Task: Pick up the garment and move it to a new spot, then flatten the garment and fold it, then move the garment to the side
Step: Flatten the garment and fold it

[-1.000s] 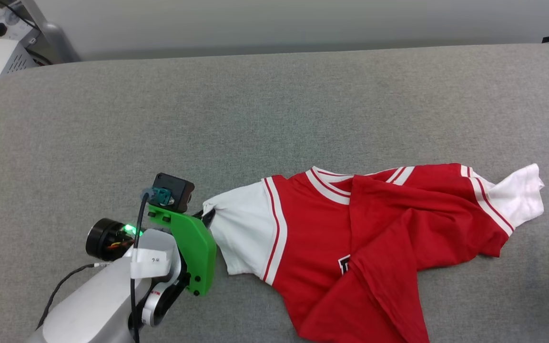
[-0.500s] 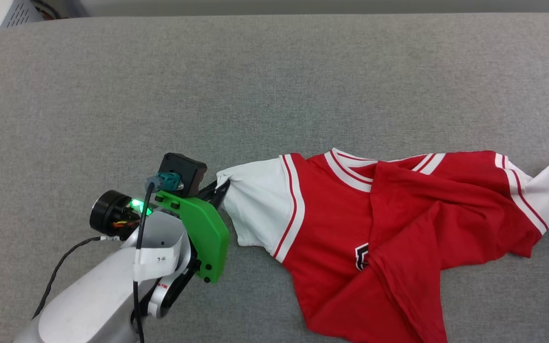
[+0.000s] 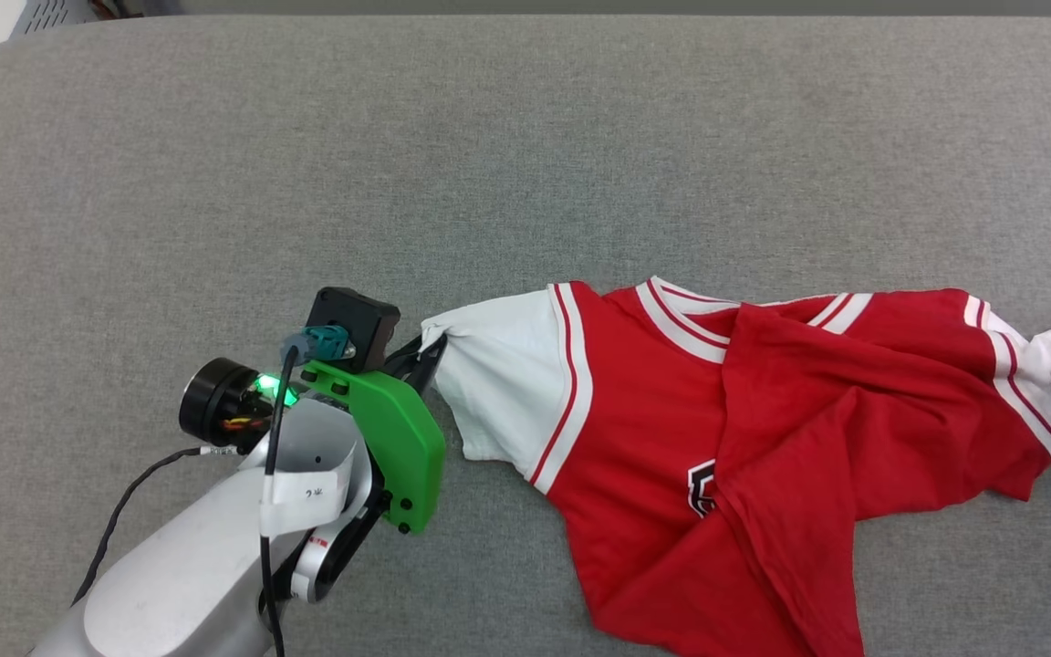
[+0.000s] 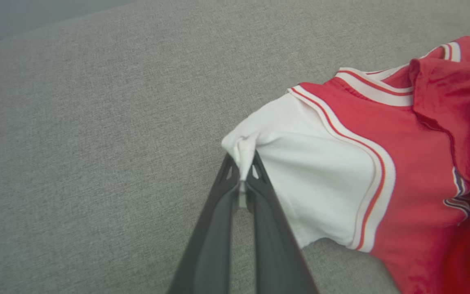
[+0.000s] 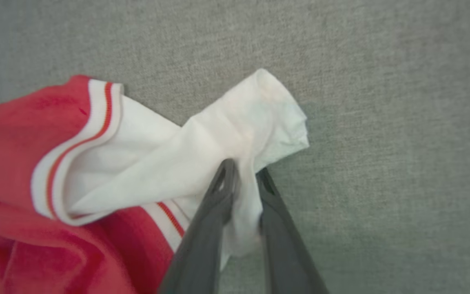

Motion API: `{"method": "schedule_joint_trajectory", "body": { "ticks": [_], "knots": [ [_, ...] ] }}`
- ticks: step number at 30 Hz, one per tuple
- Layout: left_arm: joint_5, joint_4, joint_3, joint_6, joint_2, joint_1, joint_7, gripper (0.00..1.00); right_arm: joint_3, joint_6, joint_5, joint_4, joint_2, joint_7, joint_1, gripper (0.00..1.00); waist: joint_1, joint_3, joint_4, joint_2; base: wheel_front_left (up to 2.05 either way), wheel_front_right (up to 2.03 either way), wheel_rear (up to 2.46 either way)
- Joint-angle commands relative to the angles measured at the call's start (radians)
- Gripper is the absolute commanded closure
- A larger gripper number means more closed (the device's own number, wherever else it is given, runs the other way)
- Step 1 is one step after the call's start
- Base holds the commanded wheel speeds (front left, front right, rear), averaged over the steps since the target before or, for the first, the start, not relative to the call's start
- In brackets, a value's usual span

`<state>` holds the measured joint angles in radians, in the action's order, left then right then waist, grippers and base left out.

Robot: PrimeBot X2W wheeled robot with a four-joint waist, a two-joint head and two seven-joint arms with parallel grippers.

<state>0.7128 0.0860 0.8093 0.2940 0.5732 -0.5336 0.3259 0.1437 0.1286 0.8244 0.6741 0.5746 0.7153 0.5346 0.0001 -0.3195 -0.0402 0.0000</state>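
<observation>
left claw (image 4: 242, 165) pinches garment (image 3: 671, 401) sleeve tip; right claw (image 5: 244, 168) pinches opposite sleeve.

The garment (image 3: 763, 429): red body, white sleeves, red-and-white striped trim, dark-and-white emblem. The tabletop (image 3: 398, 164): mottled grey weave. The left gripper (image 4: 242, 169): dark grey; its bracket (image 3: 398, 447): green.
</observation>
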Motion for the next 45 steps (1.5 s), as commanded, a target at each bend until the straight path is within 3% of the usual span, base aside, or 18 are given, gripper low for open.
{"method": "schedule_joint_trajectory", "body": {
  "ticks": [1, 9, 18, 25, 30, 36, 45],
  "knots": [
    [-0.001, -0.004, -0.002, -0.003, -0.003, -0.006, -0.010, 1.00, 0.029, 0.002, 0.025, 0.026, -0.041, 0.002, -0.043, 1.00, -0.0001, 0.012, 0.003, 0.0000, 0.00, 0.00, 0.00],
    [0.016, -0.020, -0.031, 0.005, 0.015, 0.019, -0.050, 1.00, 0.002, 0.002, 0.072, -0.021, 0.031, -0.154, -0.016, 1.00, -0.0001, 0.070, 0.017, 0.0000, 0.00, 0.00, 0.00],
    [0.044, -0.120, -0.119, -0.013, 0.050, -0.017, -0.131, 1.00, 0.036, 0.002, -0.025, -0.145, 0.097, -0.316, 0.048, 1.00, -0.0001, 0.164, 0.041, 0.0000, 0.00, 0.00, 0.00],
    [0.071, -0.246, -0.187, -0.050, 0.019, -0.129, -0.196, 1.00, 0.069, 0.002, -0.098, -0.203, 0.077, -0.365, 0.126, 1.00, -0.0001, 0.200, 0.054, 0.0000, 0.00, 0.00, 0.00],
    [0.086, -0.400, -0.225, -0.103, -0.026, -0.284, -0.228, 1.00, 0.083, 0.002, -0.165, -0.198, 0.040, -0.390, 0.245, 1.00, -0.0001, 0.190, 0.065, 0.0000, 0.00, 0.00, 0.00],
    [0.060, -0.579, -0.238, -0.156, -0.072, -0.521, -0.249, 1.00, 0.079, 0.002, -0.239, -0.141, -0.011, -0.436, 0.444, 1.00, -0.0001, 0.123, 0.074, 0.0000, 0.00, 0.00, 0.00],
    [-0.038, -0.815, -0.229, -0.186, -0.103, -0.872, -0.319, 1.00, 0.057, 0.002, -0.307, 0.017, -0.067, -0.546, 0.796, 1.00, -0.0001, -0.015, 0.095, 0.0000, 0.00, 0.00, 0.00]
  ]
}}
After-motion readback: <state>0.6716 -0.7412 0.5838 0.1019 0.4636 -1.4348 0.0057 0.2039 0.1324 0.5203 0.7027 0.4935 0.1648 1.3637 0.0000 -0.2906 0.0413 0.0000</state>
